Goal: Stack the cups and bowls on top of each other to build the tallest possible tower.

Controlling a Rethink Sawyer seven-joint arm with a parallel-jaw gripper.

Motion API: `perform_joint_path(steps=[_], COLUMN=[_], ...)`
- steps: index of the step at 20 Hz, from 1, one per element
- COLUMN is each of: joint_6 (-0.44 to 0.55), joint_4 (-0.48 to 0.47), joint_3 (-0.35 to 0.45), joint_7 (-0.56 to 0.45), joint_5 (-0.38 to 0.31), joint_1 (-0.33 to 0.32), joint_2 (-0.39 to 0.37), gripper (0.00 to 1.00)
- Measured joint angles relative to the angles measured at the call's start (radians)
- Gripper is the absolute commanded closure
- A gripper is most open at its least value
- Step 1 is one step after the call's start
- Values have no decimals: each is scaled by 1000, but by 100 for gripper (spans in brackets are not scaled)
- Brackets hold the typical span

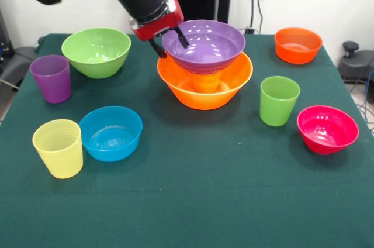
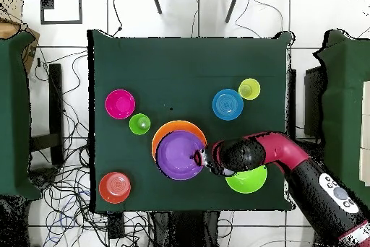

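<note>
Claw: I see the gripper (image 1: pixel 170 47) at the purple bowl's (image 1: pixel 204 45) left rim in the front view, one finger outside the wall and one inside, open around that rim.
Tower: the purple bowl sits above the orange bowl (image 1: pixel 205 84), propped on what looks like an orange cup (image 1: pixel 205 81) inside it, centre of the frame, slightly above.
Key relation: the rim lies between the fingers; the bowl's centre is to the right of the claw in the front view.
Overhead check: gripper (image 2: pixel 203 159) is at the purple bowl's (image 2: pixel 178 154) right edge.
Loose pieces: green bowl (image 1: pixel 96 51) upper left; purple cup (image 1: pixel 51 78) left.
Judgement: I think the claw isn't holding the bowl now; the bowl looks roughly level, so it should stay.
</note>
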Motion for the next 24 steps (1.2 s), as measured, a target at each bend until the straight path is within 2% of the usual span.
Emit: perform_joint_path(steps=[7, 15, 20, 24], joint_6=[4, 78, 123, 130], joint_4=[2, 5, 5, -16], joint_3=[11, 45, 52, 37], joint_7=[0, 0, 0, 0], joint_5=[38, 121, 127, 94], joint_1=[-6, -22, -20, -4], joint_2=[-105, -264, -346, -337], gripper=[0, 0, 0, 0])
